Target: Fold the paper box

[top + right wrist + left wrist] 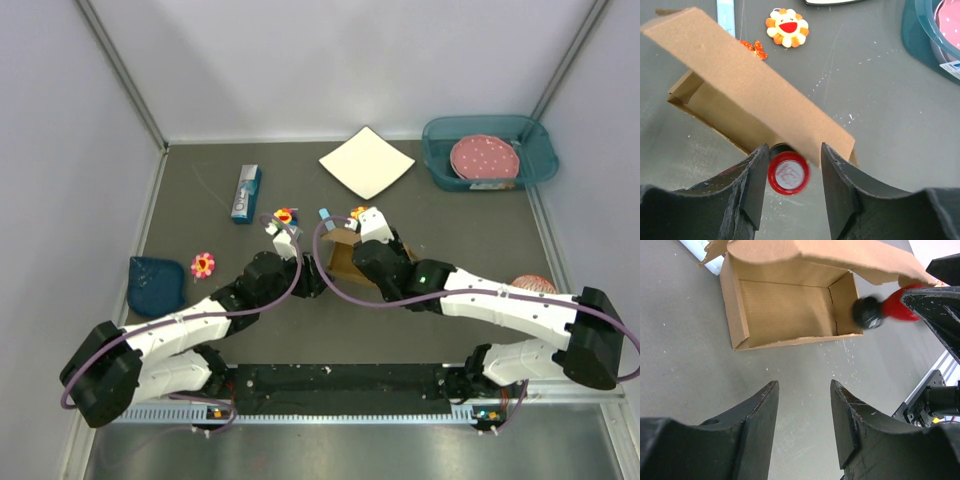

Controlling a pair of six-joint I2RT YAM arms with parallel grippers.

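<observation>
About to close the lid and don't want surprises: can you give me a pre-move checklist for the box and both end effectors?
1. The left end effector is empty, jaws apart: ok.
2. The paper box has its walls standing: ok.
3. The lid is shut: not ok, it is raised over the opening.
4. The red item between the fingers of the right end effector, held or loose: cannot tell.
5. The flower toy is clear of the box: ok.

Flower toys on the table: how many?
3. A pink-and-yellow flower toy beside the dark blue object at left; a multicoloured smiling one just behind the left gripper; an orange-and-cream smiling flower toy near the brown cardboard box. Arms or box flap may hide more.
</observation>
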